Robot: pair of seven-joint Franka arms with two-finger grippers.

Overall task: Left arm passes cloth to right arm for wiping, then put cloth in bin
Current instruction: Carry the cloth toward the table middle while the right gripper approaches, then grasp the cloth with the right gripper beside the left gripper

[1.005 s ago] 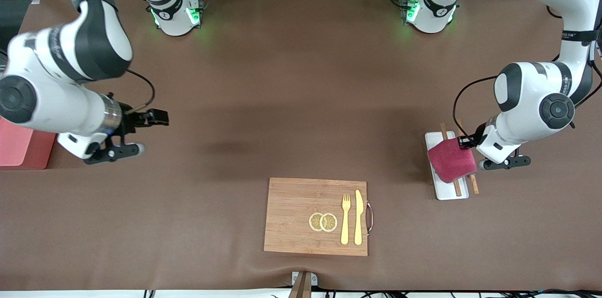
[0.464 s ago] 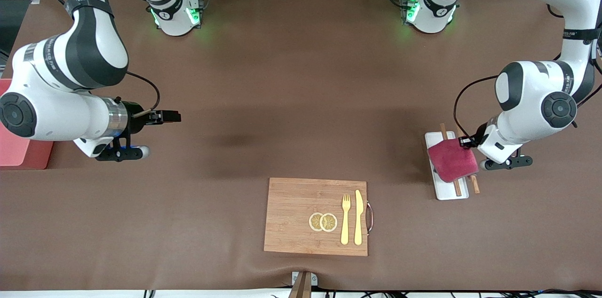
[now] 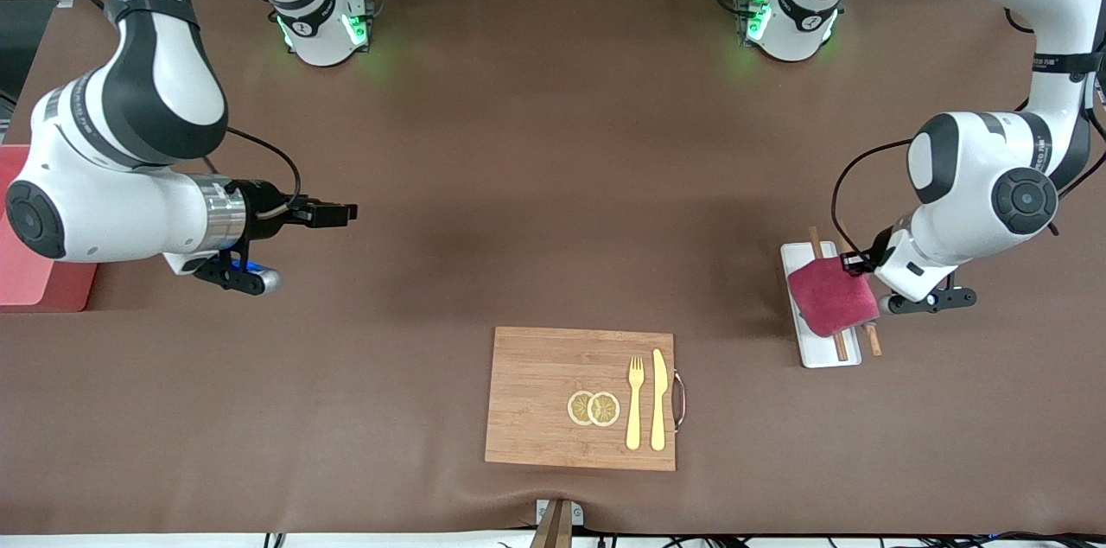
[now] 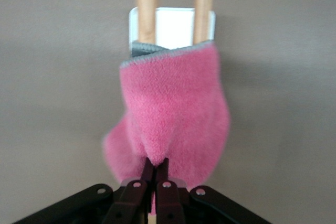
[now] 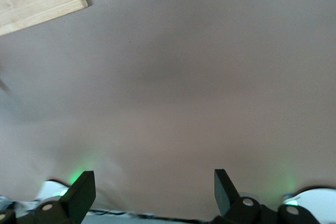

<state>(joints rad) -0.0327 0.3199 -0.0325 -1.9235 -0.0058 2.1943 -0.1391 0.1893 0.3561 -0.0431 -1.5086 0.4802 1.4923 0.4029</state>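
Left gripper [image 4: 154, 174] pinches the cloth [image 3: 830, 296] at one edge, holding it over the white tray [image 3: 827, 353] and two wooden sticks [image 3: 839, 347] at the left arm's end. Right gripper [image 3: 333, 213], fingers spread and empty, hangs over bare table near the bin [image 3: 34, 273].

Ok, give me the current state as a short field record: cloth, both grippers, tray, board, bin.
cloth: magenta, pinched at one edge, hanging over the white tray
left gripper: shut on the cloth, over the tray
right gripper: open, empty, over bare table toward the right arm's end
white tray: at the left arm's end, two wooden sticks across it
wooden board: nearest the front camera, holding lemon slices, fork, knife
bin: pink, at the right arm's end
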